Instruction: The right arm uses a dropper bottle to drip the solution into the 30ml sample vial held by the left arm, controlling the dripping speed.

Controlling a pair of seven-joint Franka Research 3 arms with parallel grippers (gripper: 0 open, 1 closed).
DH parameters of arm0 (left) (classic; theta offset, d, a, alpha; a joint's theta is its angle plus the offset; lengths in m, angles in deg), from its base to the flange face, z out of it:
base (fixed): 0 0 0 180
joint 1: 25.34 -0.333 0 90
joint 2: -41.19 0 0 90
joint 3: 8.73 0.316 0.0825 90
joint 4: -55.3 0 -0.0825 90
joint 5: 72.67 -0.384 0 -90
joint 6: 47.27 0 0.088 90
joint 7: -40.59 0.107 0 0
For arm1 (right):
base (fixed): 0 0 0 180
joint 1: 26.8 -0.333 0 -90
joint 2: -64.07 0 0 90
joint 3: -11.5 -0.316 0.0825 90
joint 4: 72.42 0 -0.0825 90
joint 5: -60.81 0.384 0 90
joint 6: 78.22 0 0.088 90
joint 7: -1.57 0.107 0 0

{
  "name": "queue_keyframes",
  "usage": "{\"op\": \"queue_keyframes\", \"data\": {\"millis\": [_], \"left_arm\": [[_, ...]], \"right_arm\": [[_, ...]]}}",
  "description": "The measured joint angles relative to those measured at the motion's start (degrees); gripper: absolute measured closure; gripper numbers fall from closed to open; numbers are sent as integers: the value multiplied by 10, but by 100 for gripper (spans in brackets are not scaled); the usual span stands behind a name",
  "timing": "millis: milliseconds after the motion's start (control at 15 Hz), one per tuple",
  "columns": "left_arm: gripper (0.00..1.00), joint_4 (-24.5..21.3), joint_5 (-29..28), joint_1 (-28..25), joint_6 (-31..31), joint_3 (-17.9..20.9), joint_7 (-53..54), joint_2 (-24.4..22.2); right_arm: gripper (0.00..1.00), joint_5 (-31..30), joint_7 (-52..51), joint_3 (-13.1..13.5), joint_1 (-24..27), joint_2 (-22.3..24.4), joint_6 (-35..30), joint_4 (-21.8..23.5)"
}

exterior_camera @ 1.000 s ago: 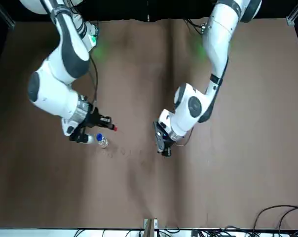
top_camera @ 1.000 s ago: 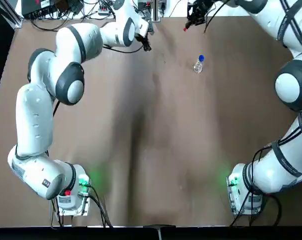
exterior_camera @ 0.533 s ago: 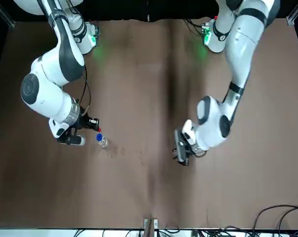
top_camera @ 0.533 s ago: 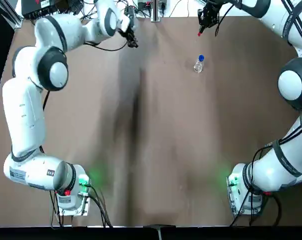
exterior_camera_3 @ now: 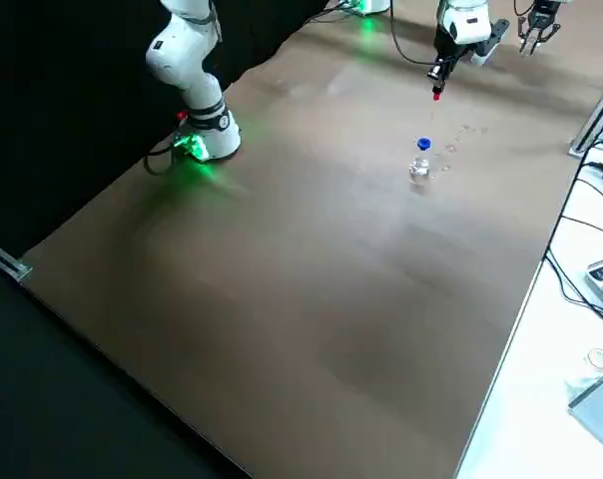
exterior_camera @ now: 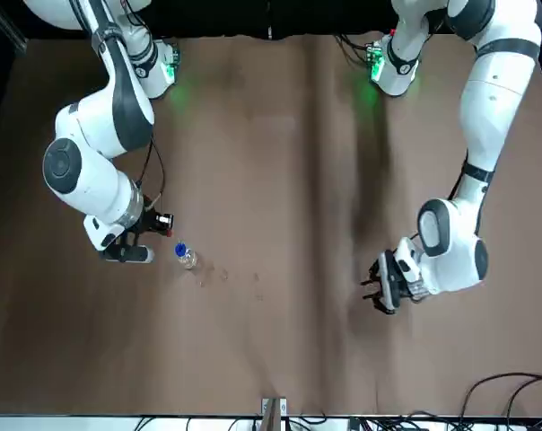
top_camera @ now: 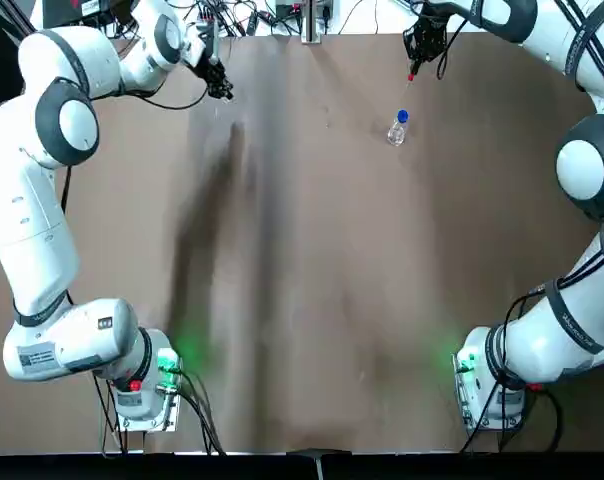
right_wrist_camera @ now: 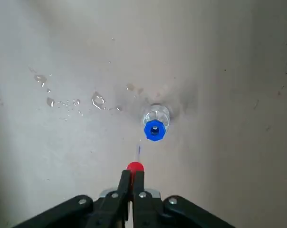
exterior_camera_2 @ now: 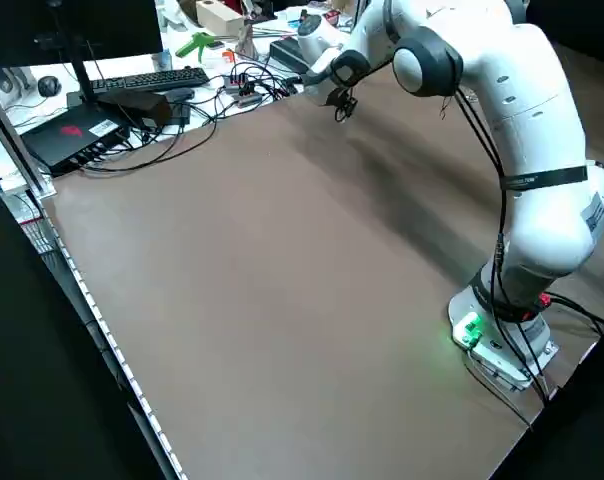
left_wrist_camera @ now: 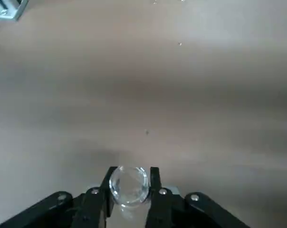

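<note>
Right hand (right_wrist_camera: 132, 173) pinches dropper (right_wrist_camera: 135, 166), seemingly tip-down, near bottle (right_wrist_camera: 156, 117); left hand (left_wrist_camera: 134, 168), apart, clasps vial (left_wrist_camera: 129, 186).

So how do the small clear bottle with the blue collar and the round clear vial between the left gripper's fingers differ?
The blue-collared bottle stands on the brown table; the round clear vial is held in the left gripper. The bottle wears a blue collar, while the vial shows no colour. Both have clear walls.

Brown tabletop (top_camera: 322, 300), black monitor (exterior_camera_2: 67, 30), dark keyboard (exterior_camera_2: 150, 80), tangled black cables (exterior_camera_2: 222, 105)
</note>
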Motion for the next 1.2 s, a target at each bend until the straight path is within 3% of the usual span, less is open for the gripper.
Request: {"op": "queue_keyframes", "data": {"millis": [533, 1200], "left_arm": [[68, -1, 66, -48, -4, 0, 131, 33], [68, -3, 72, -80, -6, -2, 195, 57]], "right_arm": [[95, -22, 0, 0, 2, -2, 4, 4], [96, -28, 0, -1, 2, -33, 29, 7]]}}
